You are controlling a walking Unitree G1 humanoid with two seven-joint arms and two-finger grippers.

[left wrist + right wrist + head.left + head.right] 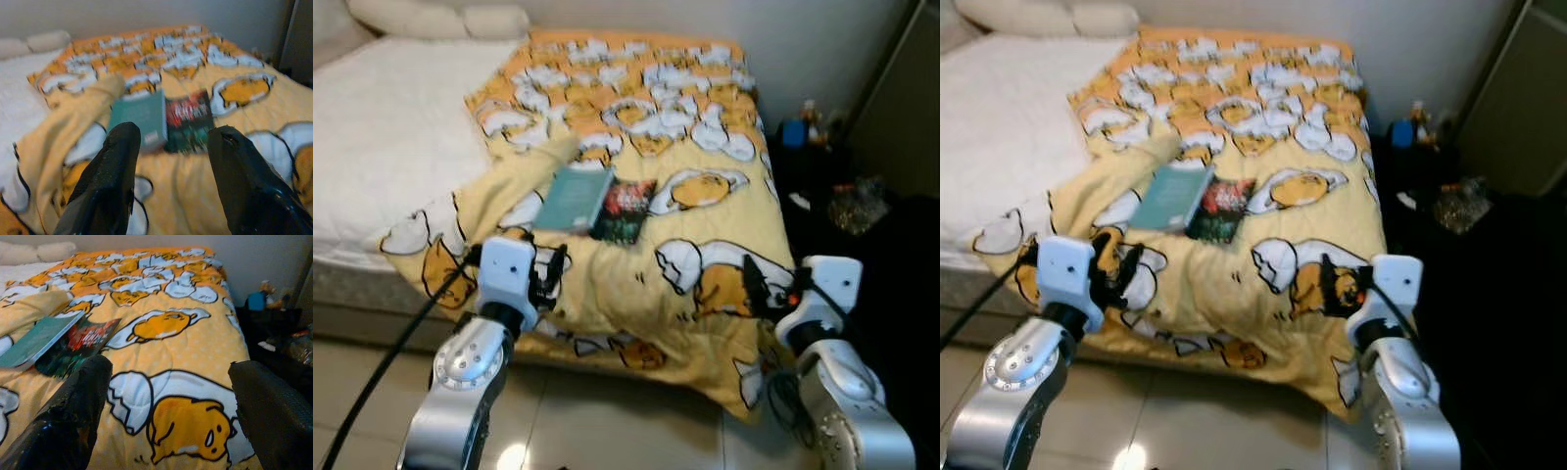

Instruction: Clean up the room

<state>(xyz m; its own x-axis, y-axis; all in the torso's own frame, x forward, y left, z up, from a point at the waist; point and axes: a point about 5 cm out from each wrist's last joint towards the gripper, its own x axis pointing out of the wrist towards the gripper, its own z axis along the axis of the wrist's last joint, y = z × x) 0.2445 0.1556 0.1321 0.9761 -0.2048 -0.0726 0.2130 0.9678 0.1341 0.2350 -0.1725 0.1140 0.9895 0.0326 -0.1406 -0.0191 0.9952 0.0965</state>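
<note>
Both grippers, left (168,181) and right (168,416), are hovering wide open, empty, over the quilt (705,211), facing two books (597,204) lying side by side mid-bed, likely the pickup targets.

My arms are silver metal with round jointed housings, each ending in a boxy white wrist block. A black cable trails from my left arm (460,382), and thin black wires run by my right arm (847,392). My fingers (110,186) are long, matte black and finely textured.

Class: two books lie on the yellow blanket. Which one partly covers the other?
The plain teal book lies on top, overlapping the edge of the dark book with the red cover beside it.
</note>
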